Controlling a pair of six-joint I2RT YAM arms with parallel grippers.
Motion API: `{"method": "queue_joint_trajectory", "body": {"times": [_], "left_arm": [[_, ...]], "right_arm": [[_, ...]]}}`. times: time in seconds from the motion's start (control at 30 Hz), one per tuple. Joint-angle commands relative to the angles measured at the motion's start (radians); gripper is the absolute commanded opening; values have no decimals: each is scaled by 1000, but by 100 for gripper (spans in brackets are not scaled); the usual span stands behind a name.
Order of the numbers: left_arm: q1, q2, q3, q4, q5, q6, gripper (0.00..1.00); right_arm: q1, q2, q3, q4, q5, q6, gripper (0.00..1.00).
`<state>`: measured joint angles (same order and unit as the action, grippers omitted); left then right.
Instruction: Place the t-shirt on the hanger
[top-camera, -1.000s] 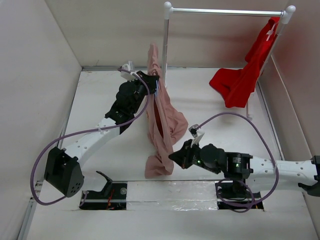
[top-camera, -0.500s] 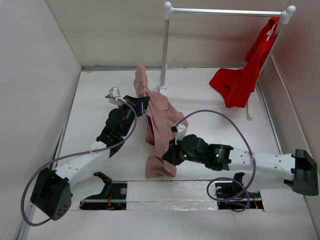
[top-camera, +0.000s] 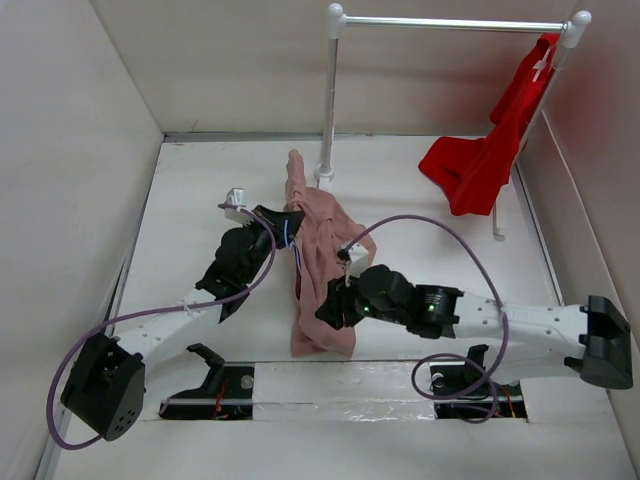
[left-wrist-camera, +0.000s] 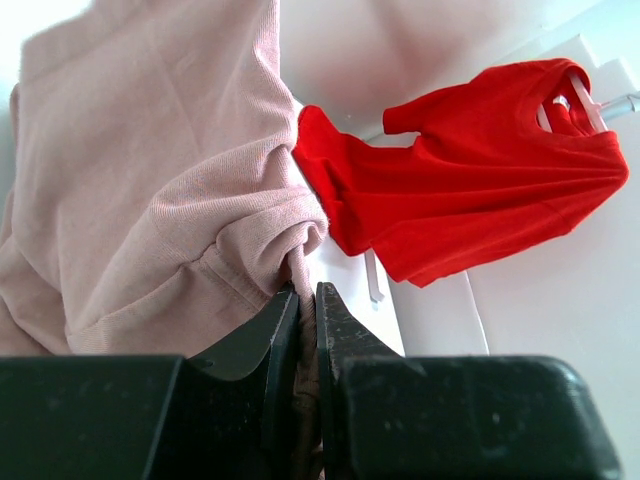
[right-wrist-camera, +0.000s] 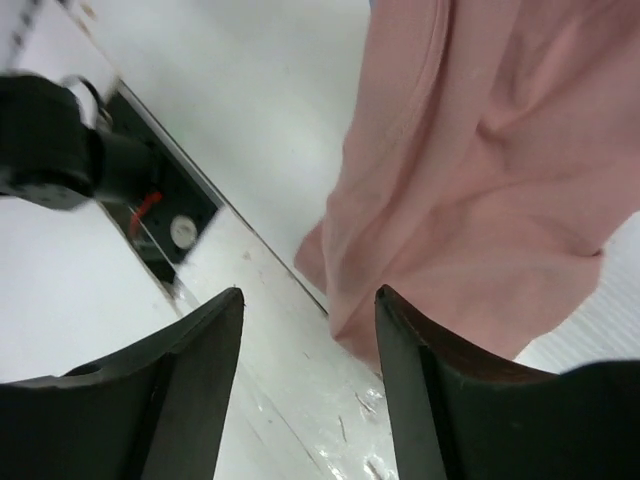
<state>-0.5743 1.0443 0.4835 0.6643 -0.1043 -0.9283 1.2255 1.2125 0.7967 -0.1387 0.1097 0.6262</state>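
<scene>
1. I can read no lettering on anything in view. The t-shirt (top-camera: 325, 245) shows only plain pink knit.
2. The t-shirt hangs in a bunched, twisted column at the middle of the surface (top-camera: 200, 190). Its top end sticks up just left of the foot of the rack (top-camera: 328, 100), and its bottom end lies crumpled on the surface beside the shiny strip (top-camera: 340, 380) at the near edge.
3. The left gripper (left-wrist-camera: 305, 290) is clamped on a gathered fold of the t-shirt. Its fingers are almost together, with cloth pinched between them, and it holds the shirt up from the left side.
4. The right gripper (right-wrist-camera: 310, 292) is about half open and holds nothing. The shirt's lower hem hangs just beyond its fingertips, and I cannot tell whether they touch it.
5. A red garment (top-camera: 480, 165) hangs from the right end of the rack's bar, well apart from the t-shirt.
6. Purple cables (top-camera: 450, 235) loop over both arms, and the right one arches close to the shirt.
</scene>
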Motion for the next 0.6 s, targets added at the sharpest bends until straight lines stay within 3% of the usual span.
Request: {"method": "queue_joint_trajectory", "body": {"times": [0.0, 0.07, 0.1, 0.27, 0.4, 0.57], "left_arm": [[4, 0, 15, 84, 37, -10, 0], [4, 6, 6, 101, 43, -17, 0], [4, 16, 4, 101, 44, -20, 0], [4, 33, 14, 90, 67, -17, 0], [4, 11, 9, 75, 66, -18, 0], [4, -30, 1, 52, 72, -12, 0]], "right_arm": [[3, -120, 44, 54, 102, -58, 45], [-6, -123, 38, 122, 110, -80, 19], [-6, -120, 41, 128, 114, -98, 0], [-35, -22, 82, 331, 97, -160, 0], [-89, 64, 111, 404, 91, -183, 18], [-190, 136, 82, 525, -23, -155, 20]]}}
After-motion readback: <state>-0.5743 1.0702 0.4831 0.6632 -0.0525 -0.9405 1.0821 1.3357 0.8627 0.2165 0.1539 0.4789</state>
